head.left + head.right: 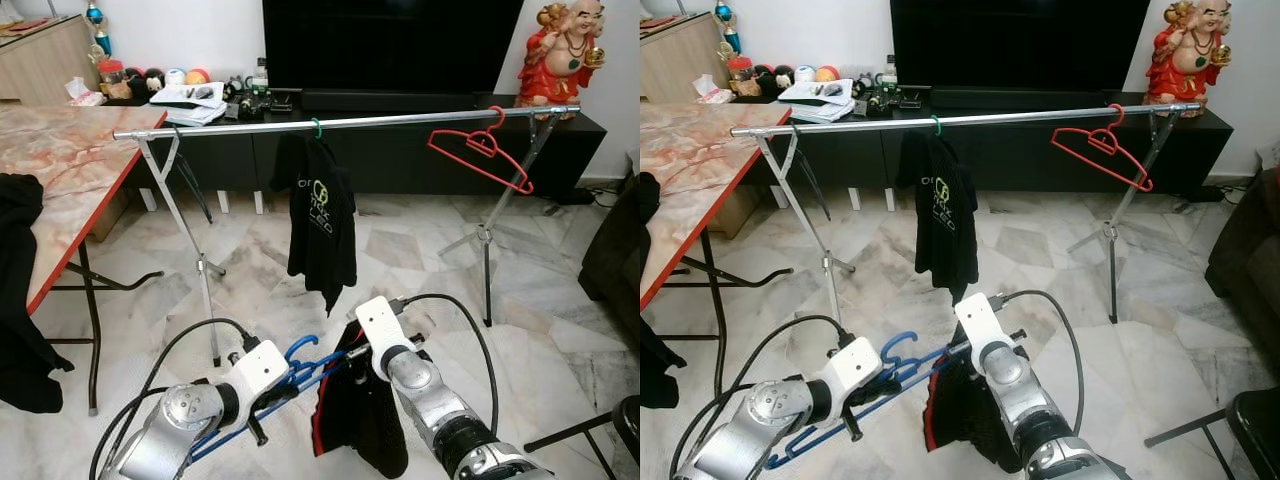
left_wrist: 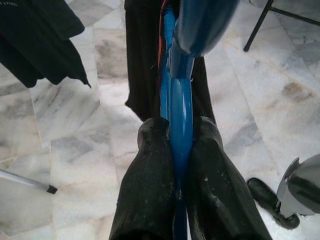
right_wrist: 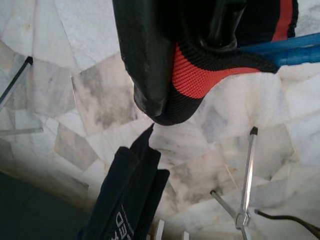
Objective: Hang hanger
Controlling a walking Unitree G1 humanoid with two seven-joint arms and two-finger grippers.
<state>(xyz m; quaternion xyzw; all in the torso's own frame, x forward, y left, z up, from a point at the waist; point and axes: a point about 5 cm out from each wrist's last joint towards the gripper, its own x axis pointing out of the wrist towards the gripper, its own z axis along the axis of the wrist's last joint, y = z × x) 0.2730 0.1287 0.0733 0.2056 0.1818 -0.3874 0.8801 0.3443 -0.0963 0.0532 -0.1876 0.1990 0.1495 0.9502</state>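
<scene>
A blue hanger [image 1: 300, 365] is held low over the floor, and my left gripper [image 2: 175, 132] is shut on its bar. A black garment with a red-lined collar [image 3: 192, 75] hangs from that hanger [image 1: 960, 415]. My right gripper [image 3: 187, 55] is shut on the garment's collar, just right of the left gripper [image 1: 268, 392]. Beyond them a silver clothes rail [image 1: 400, 120] spans the room. On the rail hang a black printed shirt [image 1: 322, 220] near the middle and a bare red hanger [image 1: 480, 150] toward the right end.
The rail's tripod legs [image 1: 205, 290] [image 1: 487, 260] stand on the marble floor. A red-edged marble table [image 1: 60, 170] with dark cloth [image 1: 15, 300] is on the left. A dark TV console [image 1: 420, 160] lies behind the rail, and dark furniture [image 1: 615, 260] is on the right.
</scene>
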